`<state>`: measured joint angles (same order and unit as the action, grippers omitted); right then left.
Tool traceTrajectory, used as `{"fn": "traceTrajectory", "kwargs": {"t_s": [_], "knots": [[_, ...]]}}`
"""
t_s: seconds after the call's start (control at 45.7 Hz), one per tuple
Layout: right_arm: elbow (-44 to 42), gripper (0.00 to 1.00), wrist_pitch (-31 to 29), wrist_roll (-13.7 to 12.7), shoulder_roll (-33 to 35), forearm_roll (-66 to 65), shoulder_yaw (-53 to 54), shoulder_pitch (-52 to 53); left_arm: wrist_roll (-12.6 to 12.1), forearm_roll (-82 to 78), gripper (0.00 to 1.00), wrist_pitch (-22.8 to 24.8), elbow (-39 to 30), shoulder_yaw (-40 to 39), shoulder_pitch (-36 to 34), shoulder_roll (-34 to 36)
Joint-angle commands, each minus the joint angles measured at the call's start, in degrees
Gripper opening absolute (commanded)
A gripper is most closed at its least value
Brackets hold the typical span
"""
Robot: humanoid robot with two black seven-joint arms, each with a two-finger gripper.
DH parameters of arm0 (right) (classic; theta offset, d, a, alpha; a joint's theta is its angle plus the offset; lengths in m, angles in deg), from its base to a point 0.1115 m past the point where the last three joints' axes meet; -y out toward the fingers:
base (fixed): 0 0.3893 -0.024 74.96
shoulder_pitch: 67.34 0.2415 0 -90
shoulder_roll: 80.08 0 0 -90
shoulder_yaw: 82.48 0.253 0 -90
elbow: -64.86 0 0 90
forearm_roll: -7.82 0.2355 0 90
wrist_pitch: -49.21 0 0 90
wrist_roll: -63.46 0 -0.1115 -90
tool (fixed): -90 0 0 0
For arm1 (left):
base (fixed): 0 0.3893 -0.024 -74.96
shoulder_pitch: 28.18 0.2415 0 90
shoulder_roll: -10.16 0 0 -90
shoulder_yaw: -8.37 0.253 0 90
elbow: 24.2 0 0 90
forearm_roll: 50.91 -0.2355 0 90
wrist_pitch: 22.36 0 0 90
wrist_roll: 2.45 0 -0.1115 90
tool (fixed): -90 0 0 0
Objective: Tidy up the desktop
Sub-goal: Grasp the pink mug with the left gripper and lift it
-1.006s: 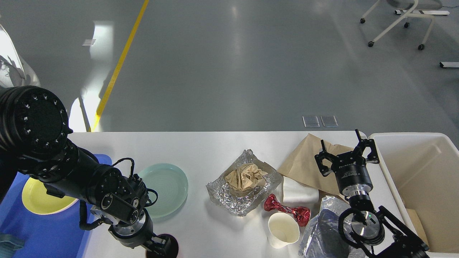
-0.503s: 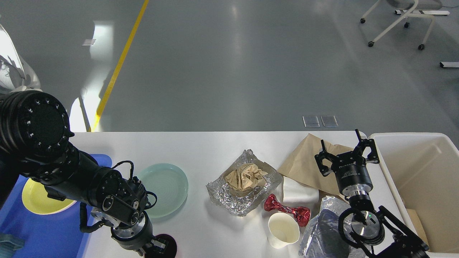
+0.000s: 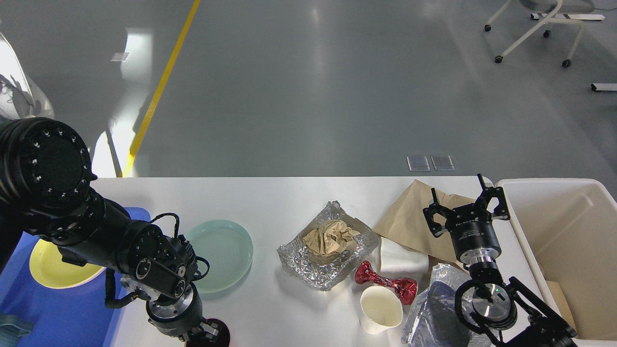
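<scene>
One gripper, the left gripper, is closing at the desktop's near edge, its grasp unclear; the right gripper stays spread, empty, so tidying stalls.

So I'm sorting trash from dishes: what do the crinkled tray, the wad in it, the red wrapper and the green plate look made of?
The crinkled tray looks like aluminium foil: silvery, creased, glinting. The wad looks like crumpled brown paper, matte. The red wrapper seems metallic foil or film, shiny with twisted ends. The green plate is smooth and glossy, ceramic or plastic; I can't tell which.
</scene>
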<state>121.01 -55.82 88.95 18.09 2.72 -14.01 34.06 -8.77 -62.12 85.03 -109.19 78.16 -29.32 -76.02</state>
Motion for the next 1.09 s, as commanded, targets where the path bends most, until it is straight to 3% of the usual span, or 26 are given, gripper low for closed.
{"fn": "traceTrajectory", "kwargs": {"t_s": [0.0, 0.219, 0.612, 0.919, 1.072], "knots": [[0.0, 1.00, 0.0, 0.0, 0.0, 0.0, 0.0, 0.0, 0.0, 0.4, 0.00, 1.1, -0.1, 0.2, -1.1, 0.0], [-0.1, 1.00, 0.0, 0.0, 0.0, 0.0, 0.0, 0.0, 0.0, 5.9, 0.00, 10.7, -0.4, 1.0, -11.0, 0.7], [0.0, 1.00, 0.0, 0.0, 0.0, 0.0, 0.0, 0.0, 0.2, 15.8, 0.00, 31.6, -2.7, 8.8, -39.7, 3.1], [0.0, 1.00, 0.0, 0.0, 0.0, 0.0, 0.0, 0.0, 0.6, 18.2, 0.00, 37.6, -8.8, 11.5, -57.6, 3.8], [-0.1, 1.00, 0.0, 0.0, 0.0, 0.0, 0.0, 0.0, 0.9, 18.4, 0.00, 37.6, -9.5, 12.3, -60.5, 3.5]]}}
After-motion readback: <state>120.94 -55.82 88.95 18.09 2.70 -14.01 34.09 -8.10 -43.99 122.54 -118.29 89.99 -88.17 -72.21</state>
